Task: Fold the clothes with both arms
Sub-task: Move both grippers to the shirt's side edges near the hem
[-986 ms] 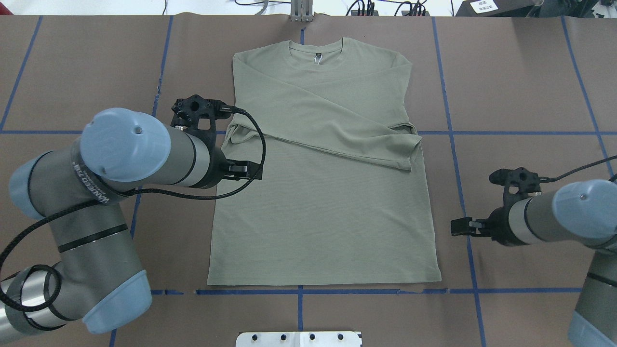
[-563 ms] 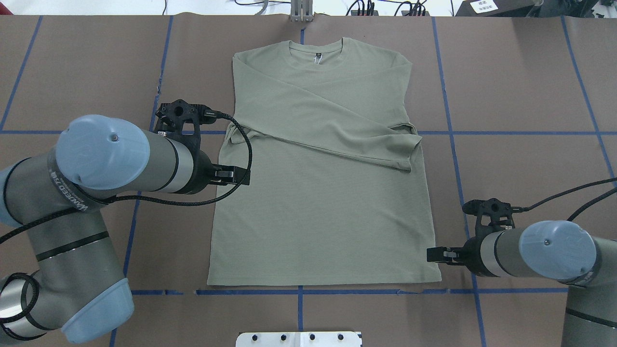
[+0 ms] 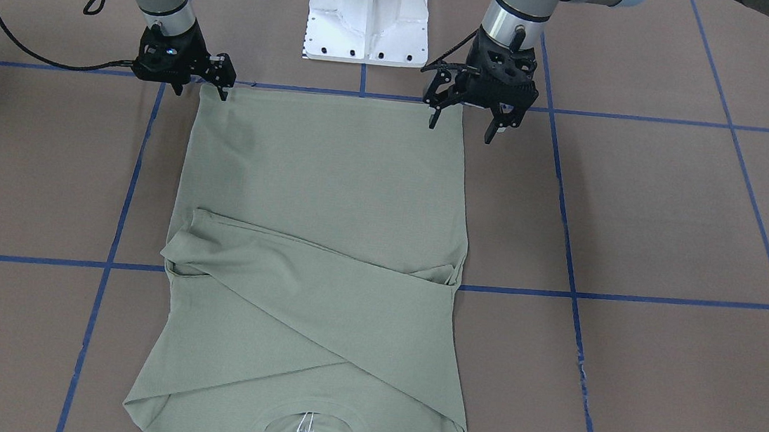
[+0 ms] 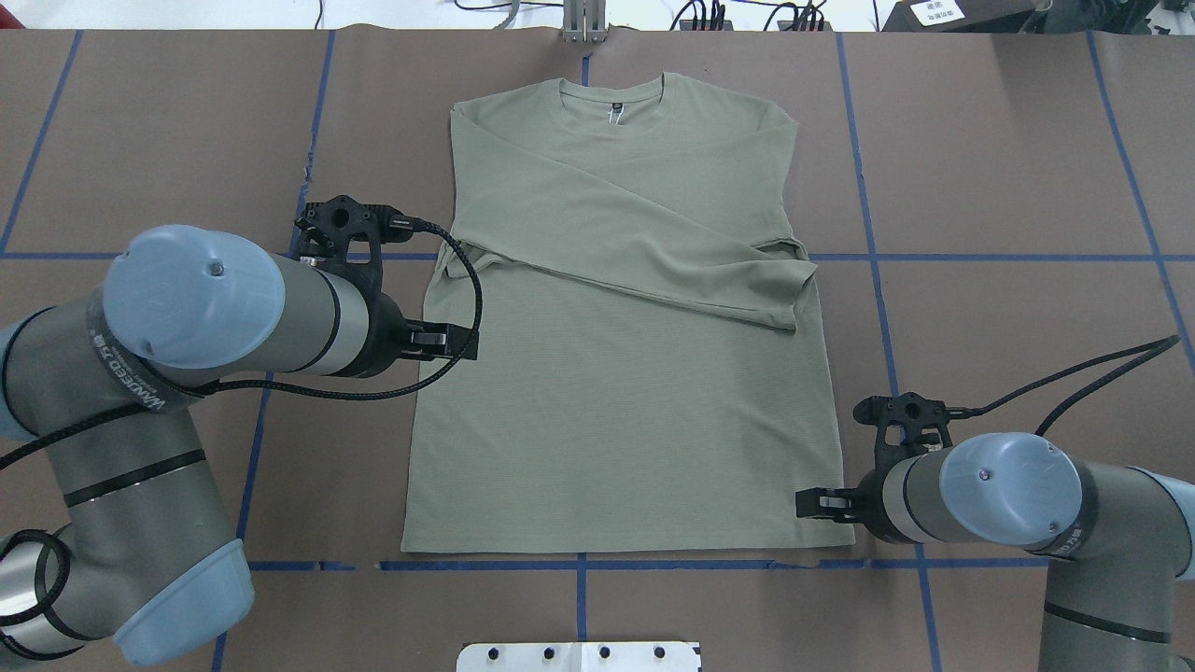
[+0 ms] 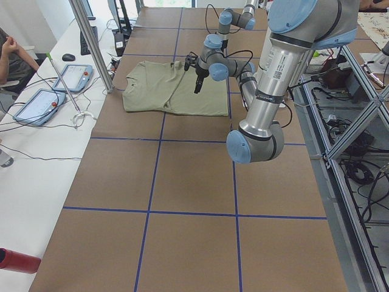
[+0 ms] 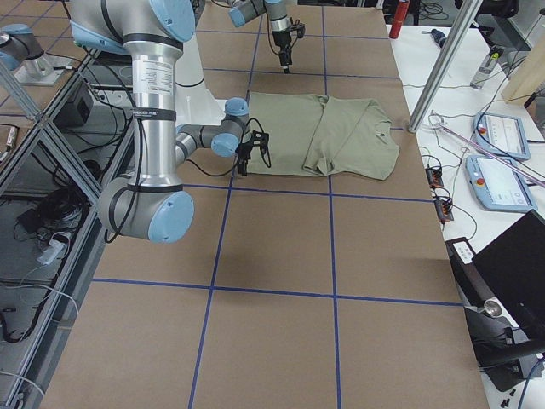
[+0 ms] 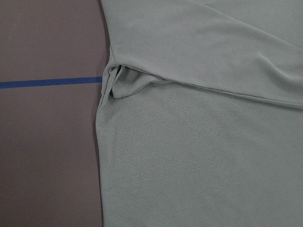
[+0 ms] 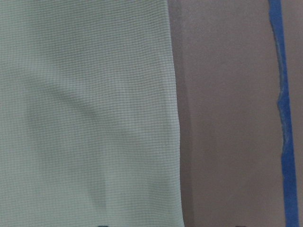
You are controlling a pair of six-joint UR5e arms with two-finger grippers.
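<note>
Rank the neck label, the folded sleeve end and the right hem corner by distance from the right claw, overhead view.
1. Hem corner, just beside the right claw.
2. Folded sleeve end, midway up that same side.
3. Neck label, far end, centre.

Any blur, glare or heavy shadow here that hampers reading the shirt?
Right wrist view: very close and soft, yet the shirt shows its weave. Left wrist view: sharp, evenly lit. Overhead view: flat light, no glare. Front-facing view: one faint shadow patch on it. Side views: shirt small.
</note>
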